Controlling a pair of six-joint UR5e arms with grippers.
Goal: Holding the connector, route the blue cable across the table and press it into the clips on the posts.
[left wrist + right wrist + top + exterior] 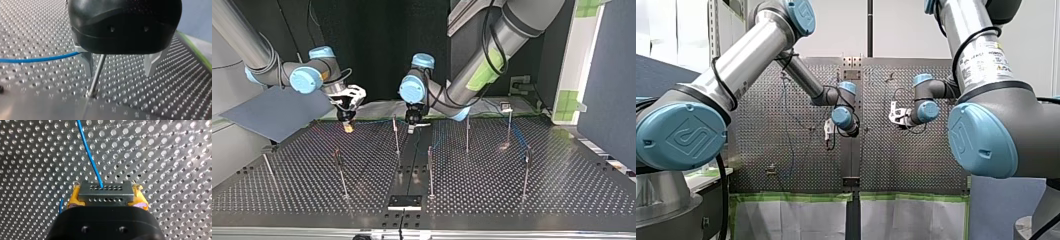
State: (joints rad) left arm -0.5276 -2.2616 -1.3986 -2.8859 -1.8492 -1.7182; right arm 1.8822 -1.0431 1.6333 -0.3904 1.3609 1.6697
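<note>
your right gripper (107,192): yellow pads pinching connector (104,198), blue cable (88,152) leading out of it | your left gripper (120,67): fingers spread, post (97,72) between them

Perforated metal table (562,185) fills the top view, light glinting off its holes. Behind it a black backdrop (377,40). Off at the right, a blue-grey partition (612,75) and a white frame (579,60) with green patches (568,102). Front view now: white wall (906,25) beyond, and a green tape strip (791,197) along the table's lower edge there.
</note>
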